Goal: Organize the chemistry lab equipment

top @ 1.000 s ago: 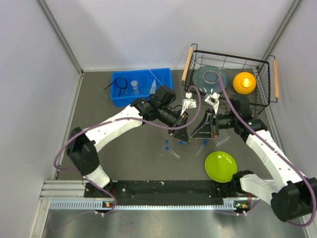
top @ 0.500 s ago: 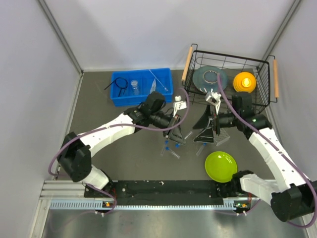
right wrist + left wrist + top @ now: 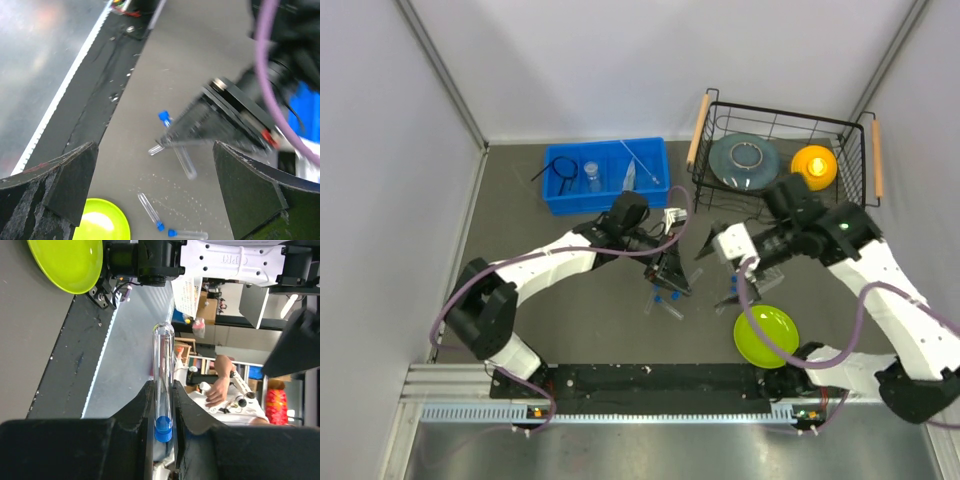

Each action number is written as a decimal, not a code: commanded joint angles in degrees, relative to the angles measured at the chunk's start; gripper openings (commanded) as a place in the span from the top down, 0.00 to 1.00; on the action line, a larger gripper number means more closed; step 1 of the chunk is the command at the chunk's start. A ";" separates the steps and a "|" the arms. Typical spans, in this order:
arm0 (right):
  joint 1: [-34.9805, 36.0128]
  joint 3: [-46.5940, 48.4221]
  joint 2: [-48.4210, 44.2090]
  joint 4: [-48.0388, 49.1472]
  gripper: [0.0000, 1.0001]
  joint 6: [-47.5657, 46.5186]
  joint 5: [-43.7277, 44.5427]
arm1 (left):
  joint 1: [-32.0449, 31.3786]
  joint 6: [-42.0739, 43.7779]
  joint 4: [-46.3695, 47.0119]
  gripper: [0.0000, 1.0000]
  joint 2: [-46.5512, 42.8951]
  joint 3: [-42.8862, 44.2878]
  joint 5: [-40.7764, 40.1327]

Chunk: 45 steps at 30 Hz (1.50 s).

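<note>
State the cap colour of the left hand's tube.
Blue cap on the tube, clearest in left wrist view.

Got a bin [image 3: 605, 207] by the table's [image 3: 570, 300] far edge, left of centre, with a ring on a rod [image 3: 562, 169] and, right of it, a jar [image 3: 592, 180] inside. Then a wire basket [image 3: 697, 130] toward the far right corner, holding dish [image 3: 745, 160] left, bowl [image 3: 813, 163] right. Spotted loose tubes [image 3: 665, 303] mid-table, plate [image 3: 766, 335] right of those, nearer the front edge.

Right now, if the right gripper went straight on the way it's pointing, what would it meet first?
Probably the left gripper, clamped on a tube; depth is unclear.
</note>
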 commanded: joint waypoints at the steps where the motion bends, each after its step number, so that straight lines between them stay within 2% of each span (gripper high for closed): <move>1: 9.49 2.59 4.78 -10.89 0.02 -14.88 6.35 | -0.80 1.15 -6.59 1.00 4.23 6.03 4.35; 4: 17.22 5.40 7.50 -10.89 0.06 -15.59 12.50 | -1.50 2.83 -10.03 1.00 6.95 8.58 5.06; 5: 21.51 5.93 9.16 -10.46 0.10 -15.42 14.17 | -1.59 3.09 -10.74 1.00 7.48 9.63 5.32; 9: 30.31 5.50 11.98 -6.68 0.27 -12.61 28.55 | -2.21 4.14 -13.38 1.00 9.59 11.57 5.67; 16: 35.17 3.39 13.40 -3.25 0.49 -10.41 38.87 | -2.29 4.85 -15.31 1.00 10.12 11.22 5.76; 19: 36.92 1.29 13.92 -0.53 0.55 -8.92 43.53 | -2.29 4.94 -15.49 1.00 10.30 11.05 5.50; 31: 39.30 1.63 15.42 2.64 0.57 -6.19 46.71 | -2.29 4.85 -15.49 1.00 10.12 11.14 5.32; 36: 41.05 -1.34 15.77 4.39 0.59 -7.24 53.64 | -2.29 4.59 -15.49 0.99 9.86 11.22 5.41; 45: 42.29 -4.52 15.42 5.54 0.75 -9.44 62.52 | -2.29 4.94 -16.19 0.99 9.95 11.05 5.23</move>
